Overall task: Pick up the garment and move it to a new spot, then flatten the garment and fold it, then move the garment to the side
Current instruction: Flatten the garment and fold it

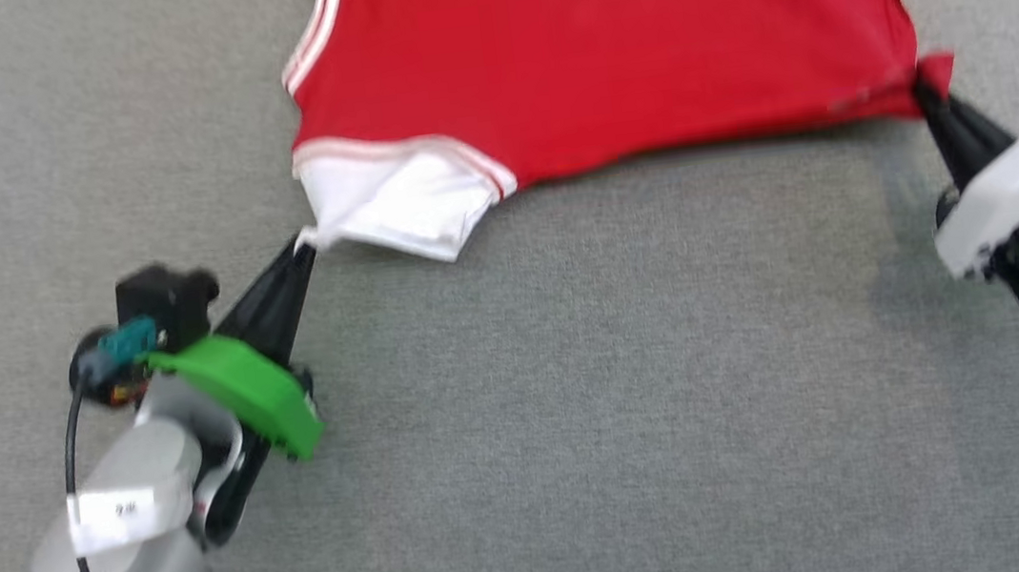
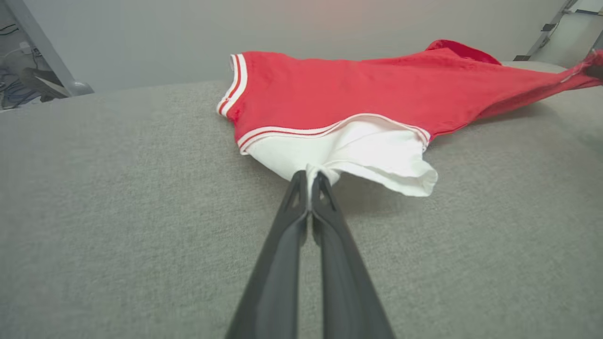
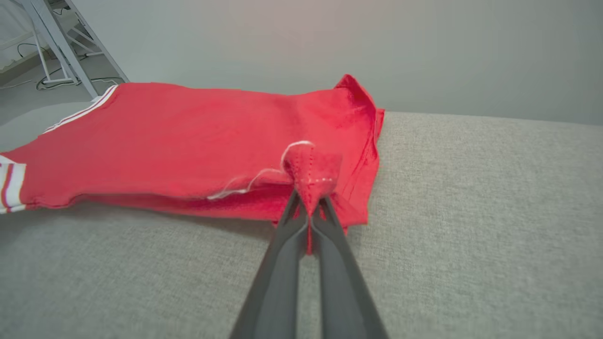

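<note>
a wide grey woven cloth surface (image 1: 579, 393) spreads under everything, and a plain pale grey wall (image 3: 330, 47) rises behind its far edge in both wrist views.

a red jersey garment (image 1: 597, 46) with white-and-red striped trim lies on the far half of the surface, stretched between the two arms. its upper part is cut off by the top edge of the head view, and the side facing up is plain red. its near edge is lifted slightly, with shadow under it. a short white sleeve (image 1: 394, 198) hangs at its near left corner, drawn to a point.

the left gripper (image 1: 305, 242) has its two long dark fingers pressed together on the tip of that sleeve, a pinch seen clearly in the left wrist view (image 2: 309, 176). the right gripper (image 1: 923, 85) is clamped the same way on the red near right corner, which bunches up past the fingertips in the right wrist view (image 3: 308, 202). the right arm is cut off by the picture's edge, and the head view is a little blurred.

a bright green plastic cover (image 1: 243, 388) sits on the left wrist, with a black cable (image 1: 81, 527) looping beside it.

grey metal frame legs (image 3: 61, 44) stand on the floor beyond the surface. a loose white thread (image 3: 245, 183) trails from the pinched red corner.
</note>
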Tool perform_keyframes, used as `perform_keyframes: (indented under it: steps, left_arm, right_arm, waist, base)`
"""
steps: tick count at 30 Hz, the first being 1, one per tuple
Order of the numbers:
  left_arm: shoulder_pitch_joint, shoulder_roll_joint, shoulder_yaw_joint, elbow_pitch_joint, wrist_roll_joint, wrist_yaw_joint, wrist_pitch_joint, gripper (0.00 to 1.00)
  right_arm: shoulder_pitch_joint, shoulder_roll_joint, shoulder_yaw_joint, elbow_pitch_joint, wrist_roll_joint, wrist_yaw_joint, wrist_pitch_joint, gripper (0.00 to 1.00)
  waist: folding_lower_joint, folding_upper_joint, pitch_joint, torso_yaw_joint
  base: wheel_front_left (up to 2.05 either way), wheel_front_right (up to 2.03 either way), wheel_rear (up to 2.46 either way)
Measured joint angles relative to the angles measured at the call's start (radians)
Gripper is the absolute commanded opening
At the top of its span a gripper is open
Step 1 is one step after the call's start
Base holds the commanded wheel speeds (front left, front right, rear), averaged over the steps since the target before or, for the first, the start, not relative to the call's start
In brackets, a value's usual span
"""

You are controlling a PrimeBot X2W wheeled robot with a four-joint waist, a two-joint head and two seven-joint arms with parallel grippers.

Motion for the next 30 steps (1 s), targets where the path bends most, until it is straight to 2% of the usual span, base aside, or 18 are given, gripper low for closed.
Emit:
perform_keyframes:
  steps: [5, 11, 17, 30]
  left_arm:
    - [0.103, 0.036, -0.049, -0.017, -0.052, 0.000, 0.012, 0.00]
    - [0.211, 0.076, -0.093, -0.060, -0.099, 0.000, 0.029, 0.00]
    - [0.331, 0.112, -0.135, -0.122, -0.128, 0.000, 0.046, 0.00]
    - [0.481, 0.180, -0.183, -0.256, -0.164, 0.009, 0.072, 0.00]
  right_arm:
    - [0.115, -0.028, 0.018, -0.002, 0.063, 0.000, 0.013, 0.00]
    - [0.230, -0.031, 0.033, -0.013, 0.134, 0.000, 0.032, 0.00]
    - [0.341, -0.036, 0.035, -0.067, 0.202, 0.000, 0.054, 0.00]
    - [0.557, -0.116, 0.002, -0.197, 0.265, 0.000, 0.121, 0.00]
  waist:
    - [0.0000, 0.0000, -0.074, 0.012]
    - [0.0000, 0.0001, -0.159, 0.024]
    - [0.0000, 0.0001, -0.243, 0.027]
    - [0.0000, 0.0000, -0.359, 0.024]
  base:
    - [0.00, 0.00, 0.00]
    - [0.00, 0.00, 0.00]
    - [0.00, 0.00, 0.00]
    - [0.00, 0.00, 0.00]
